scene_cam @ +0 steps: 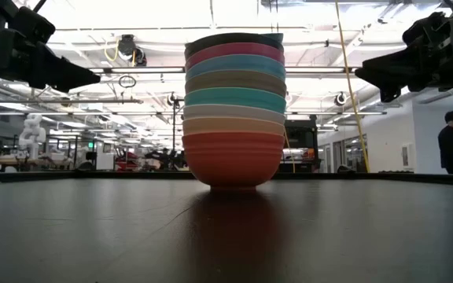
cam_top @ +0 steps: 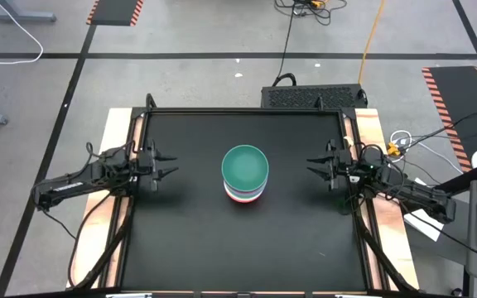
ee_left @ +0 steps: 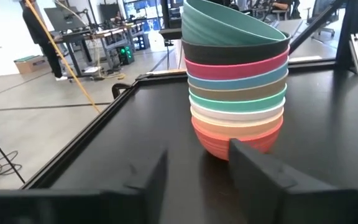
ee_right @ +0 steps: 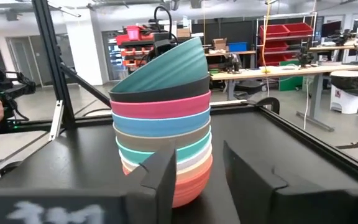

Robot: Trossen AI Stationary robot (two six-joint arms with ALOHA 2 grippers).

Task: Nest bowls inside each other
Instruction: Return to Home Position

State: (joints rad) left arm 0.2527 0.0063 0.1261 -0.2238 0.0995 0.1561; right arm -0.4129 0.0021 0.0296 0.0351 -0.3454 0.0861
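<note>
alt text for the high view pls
A stack of bowls with a teal bowl on top stands mid-way across a black table, seen from above. The left gripper and right gripper wait open on either side, clear of it.

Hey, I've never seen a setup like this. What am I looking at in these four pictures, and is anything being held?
It is a robot with two dark arms at a black table. One picture looks straight down, one looks level across the tabletop, and two come from cameras on the arms' wrists. Each arm ends in a two-finger claw: the left claw and the right claw hang open at opposite sides, holding nothing. Between them stands one stack of bowls, nested, with a red bowl at the bottom and a green bowl on top, sitting tilted.
</note>
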